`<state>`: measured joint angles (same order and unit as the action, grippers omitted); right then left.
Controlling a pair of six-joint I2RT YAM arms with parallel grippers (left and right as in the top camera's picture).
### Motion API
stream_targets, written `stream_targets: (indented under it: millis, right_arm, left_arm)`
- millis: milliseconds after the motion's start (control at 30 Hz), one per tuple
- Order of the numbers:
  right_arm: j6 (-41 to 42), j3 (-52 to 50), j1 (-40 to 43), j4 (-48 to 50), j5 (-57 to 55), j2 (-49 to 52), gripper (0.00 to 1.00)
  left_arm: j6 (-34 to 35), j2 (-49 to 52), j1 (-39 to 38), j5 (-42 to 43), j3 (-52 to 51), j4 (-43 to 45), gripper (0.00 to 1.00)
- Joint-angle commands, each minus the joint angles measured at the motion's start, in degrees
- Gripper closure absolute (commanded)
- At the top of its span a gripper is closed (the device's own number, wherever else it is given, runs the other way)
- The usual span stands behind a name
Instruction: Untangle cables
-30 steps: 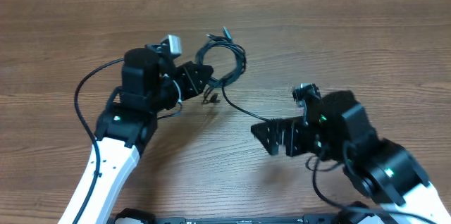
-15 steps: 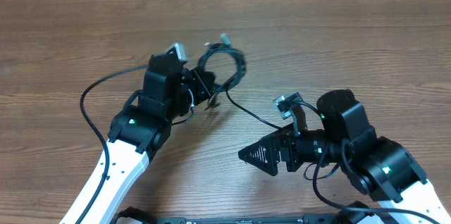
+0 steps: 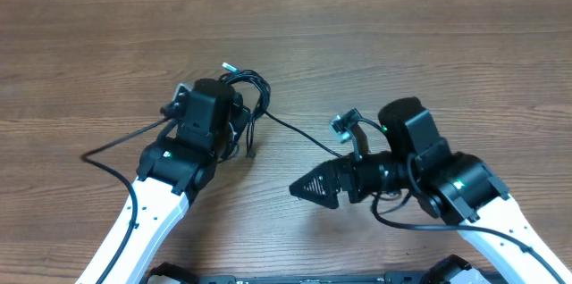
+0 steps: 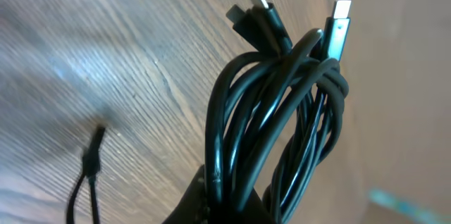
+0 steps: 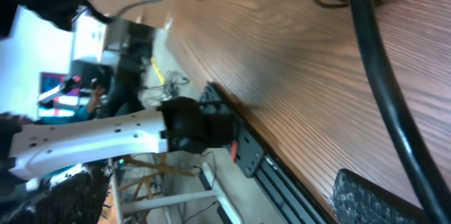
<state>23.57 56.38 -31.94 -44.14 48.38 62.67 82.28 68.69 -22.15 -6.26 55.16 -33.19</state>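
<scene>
A bundle of black cables (image 3: 248, 85) is looped and knotted, with plug ends at its top. My left gripper (image 3: 234, 116) is shut on the bundle's lower part. In the left wrist view the loops (image 4: 282, 111) rise from the jaws, with a USB plug (image 4: 340, 23) on top. One strand (image 3: 299, 134) runs right across the table, under my right arm. My right gripper (image 3: 308, 189) is well above the table and looks open. In the right wrist view the strand (image 5: 384, 104) passes just outside one finger (image 5: 384, 197).
A thin loose cable end (image 3: 251, 146) hangs below the bundle; it also shows in the left wrist view (image 4: 88, 164). The wooden table (image 3: 429, 43) stretches behind both arms. Its front edge with a black rail (image 5: 246, 153) is close to the right gripper.
My left gripper has pulled the bundle left, toward its own arm. My right gripper has swung left and toward the table's front edge, turning on its side.
</scene>
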Motion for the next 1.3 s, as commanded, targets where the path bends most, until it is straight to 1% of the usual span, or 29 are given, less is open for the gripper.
stream_targets:
  millis: [0, 33, 100, 200, 300, 367, 467, 567, 633, 700, 733, 800, 833, 900, 933, 967, 1100, 1167, 1200, 1267]
  right_arm:
    - [-1.1, 1.0, -0.2, 2.2, 9.7, 2.2, 0.0]
    - [-1.1, 1.0, -0.4, 2.8, 11.5, 3.1, 0.0]
    - [-1.1, 1.0, -1.0, 3.1, 14.8, 4.9, 0.0]
    - [-1.2, 1.0, -2.2, 3.1, 15.7, 7.5, 0.0]
    - [-1.3, 1.0, -2.6, 3.1, 15.0, 10.3, 0.0]
    - [-1.4, 1.0, -2.6, 3.4, 14.7, 11.7, 0.0]
    - [-1.4, 1.0, -2.3, 3.8, 14.7, 12.8, 0.0]
    - [-1.3, 1.0, -2.2, 3.7, 14.8, 12.7, 0.0]
    - [-1.4, 1.0, -2.2, 3.3, 15.2, 12.6, 0.0]
    - [-1.4, 1.0, -2.4, 3.4, 18.5, 12.6, 0.0]
    - [-1.4, 1.0, -2.5, 3.4, 19.6, 12.6, 0.0]
    - [-1.4, 1.0, -2.6, 3.3, 21.0, 12.6, 0.0]
    - [-1.4, 1.0, -2.6, 3.2, 20.9, 12.6, 0.0]
    - [-2.3, 1.0, -2.6, 3.1, 18.7, 12.6, 0.0]
    - [-2.7, 1.0, -2.4, 3.1, 16.7, 12.6, 0.0]
    - [-2.6, 1.0, -2.2, 3.1, 12.6, 12.6, 0.0]
    - [-2.6, 1.0, -0.7, 1.1, -1.8, 12.5, 0.0]
    - [-2.2, 1.1, 0.7, -0.6, -8.2, 11.8, 0.0]
    - [-2.2, 1.1, 0.9, -0.8, -9.2, 11.6, 0.0]
    - [-2.2, 1.2, 1.4, -1.0, -12.5, 10.0, 0.04]
  left_arm:
    - [14.5, -0.4, 0.0, -2.6, 1.0, 1.0, 0.96]
    - [15.6, -0.4, 0.0, -1.9, 1.0, 2.1, 0.96]
    - [15.4, -0.1, 0.0, 0.2, 1.0, 5.6, 0.96]
    - [14.4, 0.3, 0.0, 4.3, 1.0, 10.2, 0.96]
    - [7.8, 0.3, 0.0, 6.3, 1.0, 14.5, 0.96]
    - [4.8, 0.3, 0.0, 6.2, 1.0, 15.3, 0.96]
    - [4.3, 0.3, 0.0, 3.0, 1.0, 12.9, 0.96]
    - [4.8, 0.4, 0.0, -4.8, 1.0, 8.0, 0.95]
    - [7.5, 0.9, 0.0, -9.9, 1.0, 3.8, 0.95]
    - [13.6, 1.7, 0.1, -14.9, 0.9, -1.8, 0.95]
    - [15.7, 2.0, 0.1, -16.1, 0.9, -3.4, 0.95]
    - [19.0, 3.0, 0.1, -17.1, 0.9, -5.7, 0.95]
    - [19.1, 3.7, 0.1, -16.5, 0.9, -5.4, 0.96]
    - [18.1, 5.1, 0.1, -12.5, 0.9, -3.6, 0.96]
    - [16.1, 5.8, 0.0, -9.8, 0.9, -2.0, 0.96]
    - [11.5, 6.4, 0.0, -6.4, 0.9, 0.6, 0.96]
    - [-12.0, 7.2, 0.0, 3.4, 0.9, 10.5, 0.96]
    - [-21.1, 6.8, 0.0, 8.0, 0.9, 13.5, 0.96]
    - [-22.1, 6.6, 0.0, 9.0, 0.9, 13.6, 0.96]
    - [-22.3, 5.8, 0.0, 10.7, 0.9, 12.7, 0.96]
